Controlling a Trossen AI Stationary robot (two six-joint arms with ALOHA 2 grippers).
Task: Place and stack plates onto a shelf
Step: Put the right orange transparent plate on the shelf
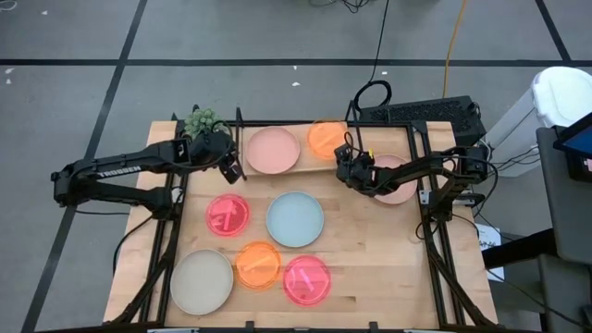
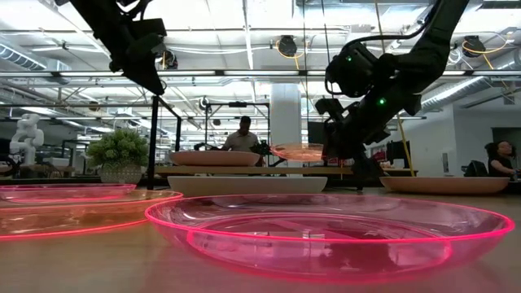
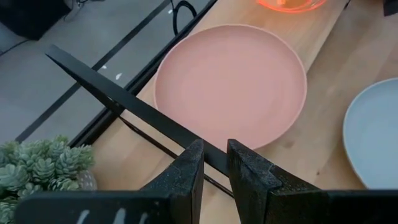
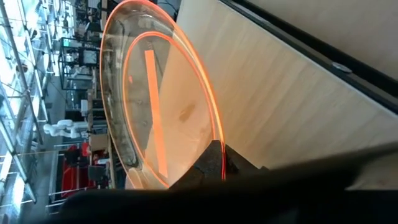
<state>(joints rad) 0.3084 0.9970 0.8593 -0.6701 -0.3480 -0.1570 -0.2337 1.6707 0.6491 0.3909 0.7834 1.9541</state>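
The shelf [image 1: 370,139] stands along the table's far edge. A pale pink plate [image 1: 273,150] lies flat on its board. My right gripper [image 1: 346,166] is shut on a translucent orange plate [image 1: 326,139] over the shelf's right part. My left gripper [image 3: 214,168] hovers above the shelf's left wire end frame [image 3: 124,102], fingers a narrow gap apart with nothing between them. A second pale pink plate [image 1: 398,190] lies under my right arm. On the table lie two neon pink plates [image 1: 227,215] [image 1: 306,280], a light blue one [image 1: 295,219], an orange one [image 1: 257,264] and a cream one [image 1: 202,282]. My right gripper pinches the orange plate's rim [image 4: 214,155] between its two fingers, on the side of the plate toward the table's near right. The fingers reach in from that side, slanting a little downward. The plate [image 2: 297,152] sits about level, lifted just above the shelf board [image 2: 244,171].
A small potted plant [image 1: 202,120] stands at the shelf's left end, close to my left gripper. A keyboard [image 1: 421,111] lies beyond the table's far right corner. People show in the room behind the table in the low view.
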